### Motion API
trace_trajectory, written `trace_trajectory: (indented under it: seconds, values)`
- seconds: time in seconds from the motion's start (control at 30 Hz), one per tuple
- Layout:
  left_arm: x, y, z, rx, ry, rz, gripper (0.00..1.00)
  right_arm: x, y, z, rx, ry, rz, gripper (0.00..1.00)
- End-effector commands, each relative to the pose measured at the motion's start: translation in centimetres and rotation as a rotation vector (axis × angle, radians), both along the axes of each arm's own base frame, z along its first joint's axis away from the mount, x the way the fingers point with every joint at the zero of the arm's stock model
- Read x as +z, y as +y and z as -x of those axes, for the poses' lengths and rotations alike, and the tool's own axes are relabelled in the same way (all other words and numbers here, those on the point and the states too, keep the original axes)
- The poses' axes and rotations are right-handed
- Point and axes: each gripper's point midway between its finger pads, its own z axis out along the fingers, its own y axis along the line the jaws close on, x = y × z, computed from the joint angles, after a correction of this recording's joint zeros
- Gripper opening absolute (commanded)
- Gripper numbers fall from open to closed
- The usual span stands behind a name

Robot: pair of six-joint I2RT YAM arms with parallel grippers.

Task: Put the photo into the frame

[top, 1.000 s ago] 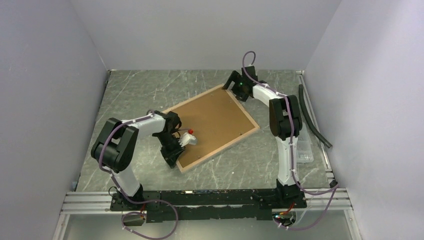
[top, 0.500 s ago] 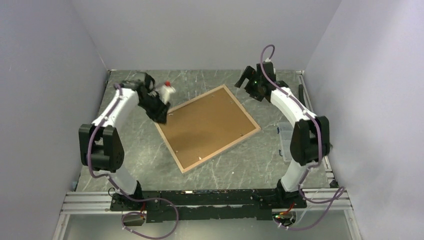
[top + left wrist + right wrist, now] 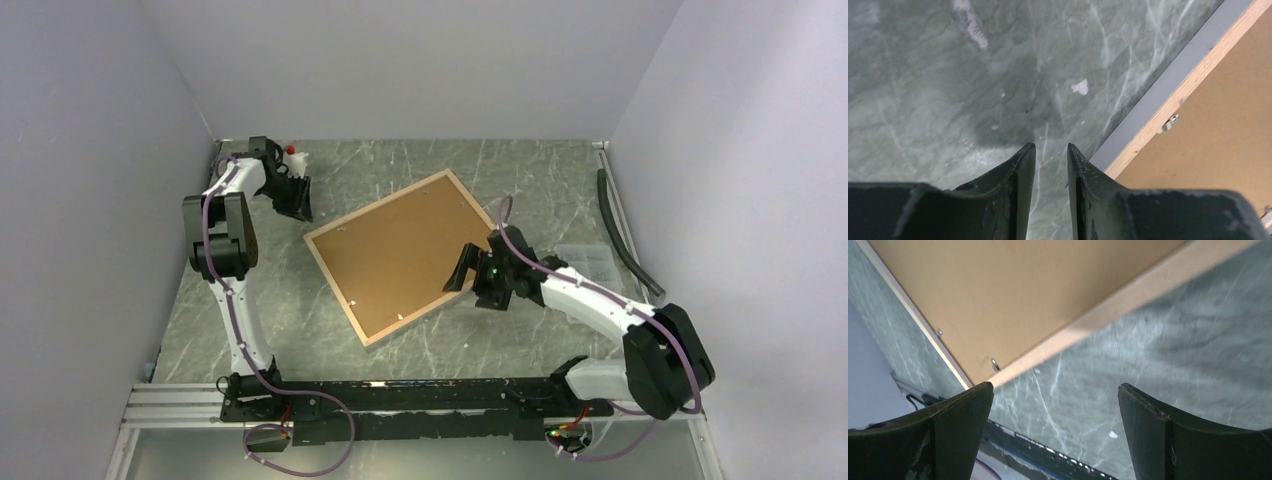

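The frame (image 3: 333, 277) lies face down in the middle of the table, its pale wood back up. The plain brown backing board (image 3: 400, 255) fills it. The photo is hidden. My left gripper (image 3: 298, 207) is at the back left, off the frame's left corner. Its jaws are a narrow gap apart with only table between them (image 3: 1050, 150). The frame's wood edge (image 3: 1193, 85) runs to its right. My right gripper (image 3: 460, 275) is wide open and empty (image 3: 1054, 386) at the frame's near right edge (image 3: 1128, 305).
A small metal clip (image 3: 1168, 122) sits on the frame's back rim. A clear plastic box (image 3: 592, 262) and a black hose (image 3: 625, 235) lie along the right wall. Grey walls close the table on three sides. The arms' rail (image 3: 400, 395) runs along the near edge.
My left arm has swung from the frame's near left corner to the table's back left. My right arm has come from the frame's far corner to its near right edge. The frame has shifted slightly.
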Motion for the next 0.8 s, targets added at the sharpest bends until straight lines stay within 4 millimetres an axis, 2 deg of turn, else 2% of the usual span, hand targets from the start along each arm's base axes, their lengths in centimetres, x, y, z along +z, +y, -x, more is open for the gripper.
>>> trace_trajectory:
  seconds: [0.0, 0.13, 0.23, 0.43, 0.63, 0.73, 0.77]
  values:
    - [1.4, -2.3, -1.9, 0.017, -0.03, 0.103, 0.34, 0.6, 1.8, 1.7, -0.008, -0.002, -0.143, 1.0]
    - [-0.4, -3.3, 0.6, -0.038, 0.043, 0.148, 0.3, -0.4, 2.1, 2.1, 0.009, 0.015, -0.154, 1.0]
    - [-0.5, -4.1, 3.2, -0.094, 0.081, 0.17, 0.28, -0.2, 2.3, 1.3, 0.021, 0.005, -0.13, 1.0]
    - [-1.3, -5.7, 10.2, -0.215, 0.162, 0.202, 0.27, -1.2, 1.6, -0.3, 0.005, 0.017, -0.117, 1.0]
    - [-1.0, -6.7, 14.5, -0.291, 0.2, 0.227, 0.27, -2.2, -1.2, -3.3, -0.086, 0.005, -0.104, 1.0]
    - [-0.7, -7.9, 16.2, -0.311, 0.212, 0.253, 0.28, -1.6, -3.2, -5.4, -0.135, -0.023, -0.072, 1.0]
    - [-0.7, -9.0, 16.8, -0.336, 0.217, 0.253, 0.29, -1.4, -3.7, -6.0, -0.148, -0.028, -0.062, 1.0]
